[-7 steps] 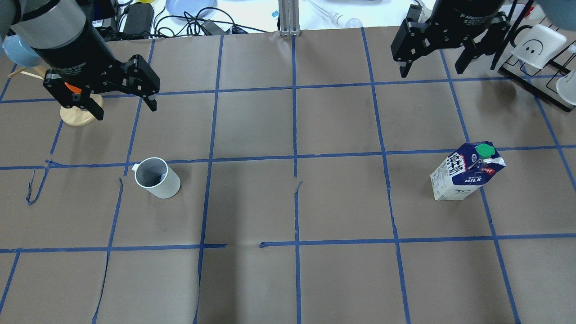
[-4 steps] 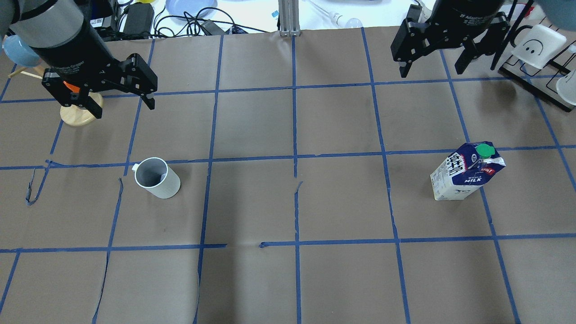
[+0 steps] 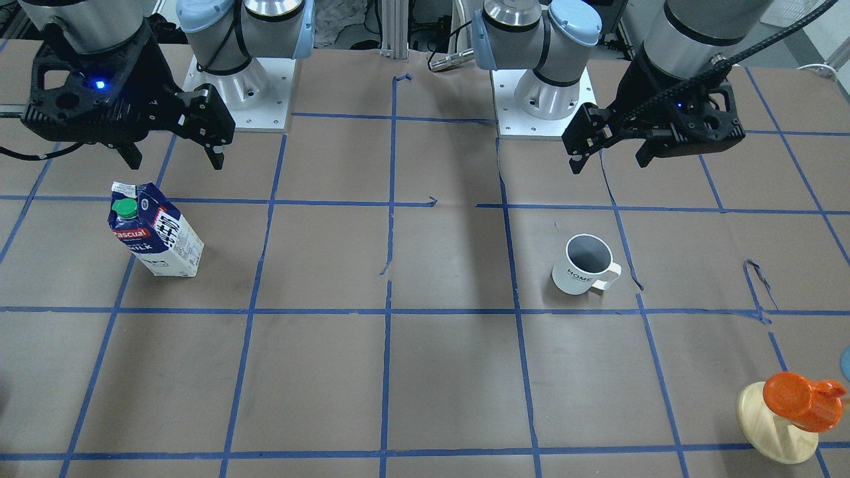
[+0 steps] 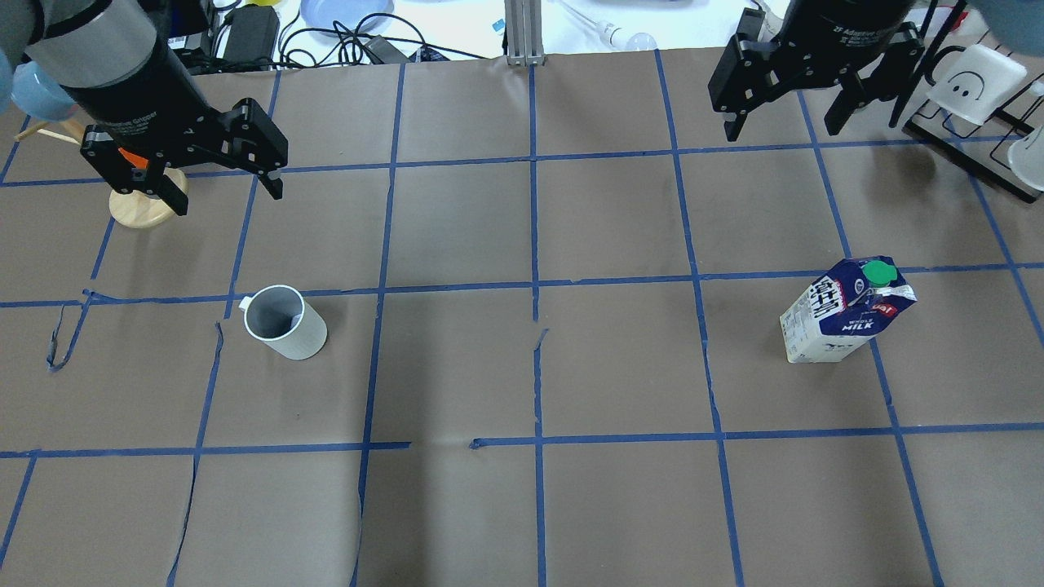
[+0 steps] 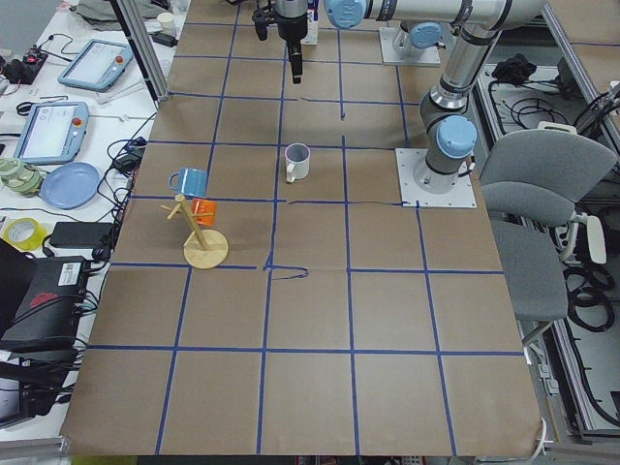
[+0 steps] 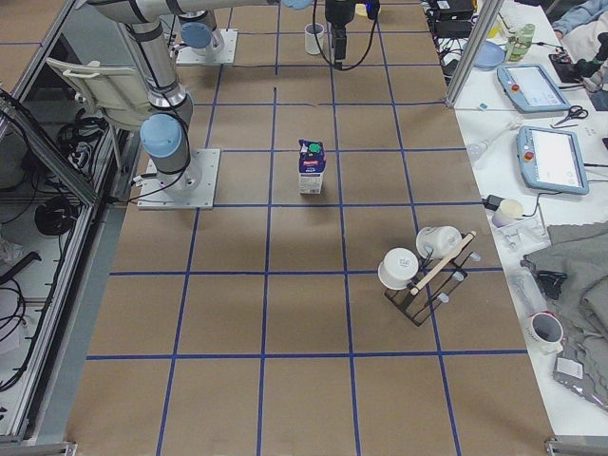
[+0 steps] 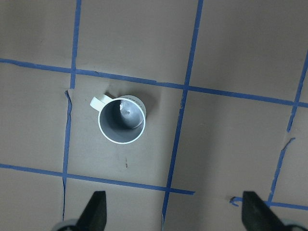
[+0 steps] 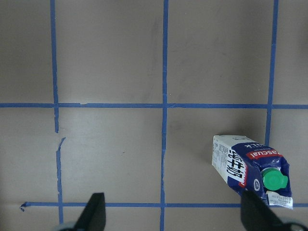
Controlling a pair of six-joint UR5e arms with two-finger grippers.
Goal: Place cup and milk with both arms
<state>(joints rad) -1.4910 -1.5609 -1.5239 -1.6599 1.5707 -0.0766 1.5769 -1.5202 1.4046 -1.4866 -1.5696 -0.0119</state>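
The white cup (image 4: 284, 322) stands upright on the brown paper on the left, handle toward the far left; "HOME" shows in the front-facing view (image 3: 586, 265). My left gripper (image 4: 228, 196) is open and empty, high above and beyond the cup, which is centred below it in the left wrist view (image 7: 121, 120). The blue and white milk (image 4: 848, 311) with its green cap stands on the right. My right gripper (image 4: 780, 129) is open and empty, high and beyond the carton, which lies at the lower right of the right wrist view (image 8: 250, 168).
An orange cup on a round wooden stand (image 3: 790, 411) sits at the far left behind my left gripper, with a blue mug (image 5: 189, 180) hung beside it. A black rack with white cups (image 4: 979, 106) stands far right. Cables and a blue plate (image 4: 342, 12) lie past the far edge.
My left gripper has wavered a few pixels and sits almost where it was. The right gripper, cup and milk have not moved.
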